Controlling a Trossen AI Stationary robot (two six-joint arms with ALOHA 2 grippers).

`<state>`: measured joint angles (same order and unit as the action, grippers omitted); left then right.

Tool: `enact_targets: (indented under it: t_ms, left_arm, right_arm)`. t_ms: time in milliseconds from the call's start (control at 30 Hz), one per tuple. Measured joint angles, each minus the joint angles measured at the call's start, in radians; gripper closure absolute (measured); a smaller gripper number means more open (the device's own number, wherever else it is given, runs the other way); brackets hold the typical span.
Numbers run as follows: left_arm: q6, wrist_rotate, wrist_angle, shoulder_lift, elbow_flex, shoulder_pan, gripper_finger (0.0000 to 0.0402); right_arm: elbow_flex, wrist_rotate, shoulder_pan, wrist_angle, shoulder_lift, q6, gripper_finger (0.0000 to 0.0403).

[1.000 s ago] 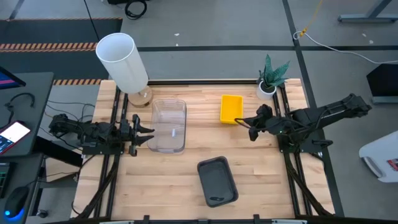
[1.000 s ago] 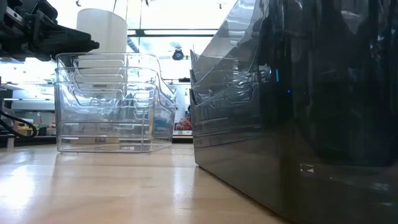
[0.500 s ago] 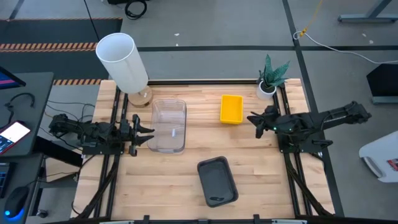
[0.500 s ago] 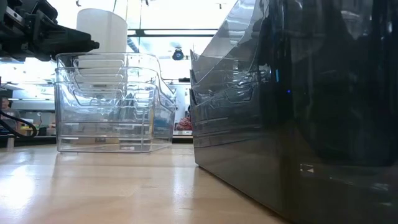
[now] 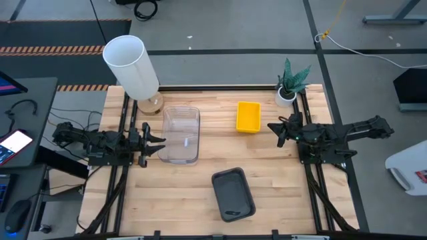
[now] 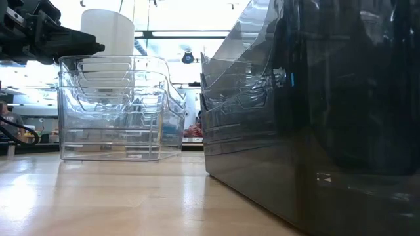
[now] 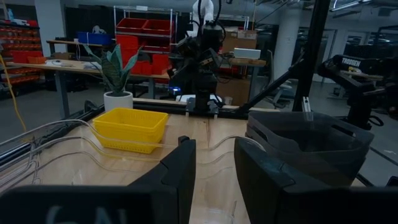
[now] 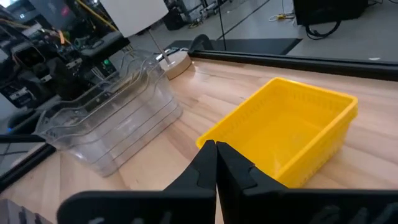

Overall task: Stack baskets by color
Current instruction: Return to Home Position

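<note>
Nested clear baskets [image 5: 181, 135] stand on their base left of the table's middle; the low view shows their stacked rims [image 6: 111, 72]. The yellow basket [image 5: 248, 116] sits at the far right, the dark grey baskets [image 5: 233, 194] near the front edge. My left gripper [image 5: 158, 143] hovers level at the clear stack's left end, open, with nothing between its fingers [image 7: 180, 168]. My right gripper [image 5: 271, 126] is shut, a little to the right of the yellow basket [image 8: 286, 130] and above the table.
A tall white cylinder [image 5: 131, 65] stands at the far left corner and a small potted plant [image 5: 288, 85] at the far right. Bare wood lies between the clear stack and the dark grey one. Dark rails run along both table sides.
My right gripper has drawn back from the yellow basket's near right corner toward the table's right edge, sinking and tipping as the arm folded in. It has stayed shut. The baskets have not moved.
</note>
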<state>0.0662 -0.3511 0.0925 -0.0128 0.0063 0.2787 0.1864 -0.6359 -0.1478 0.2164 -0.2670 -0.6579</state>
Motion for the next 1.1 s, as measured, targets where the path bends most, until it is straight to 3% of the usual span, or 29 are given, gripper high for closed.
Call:
enact_targets:
  t_ms: [333, 733, 1100]
  left_arm:
    - [0.0, 0.0, 0.0, 0.0, 0.0, 0.0, 0.0285]
    - [0.0, 0.0, 0.0, 0.0, 0.0, 0.0, 0.0285]
    - [0.0, 0.0, 0.0, 0.0, 0.0, 0.0, 0.0285]
  right_arm:
    - [-0.108, 0.001, 0.008, -0.035, 0.14, 0.004, 0.04]
    - [-0.112, 0.023, 0.008, -0.102, 0.173, 0.06, 0.04]
    - [-0.113, 0.186, 0.025, -0.453, 0.172, 0.357, 0.0401]
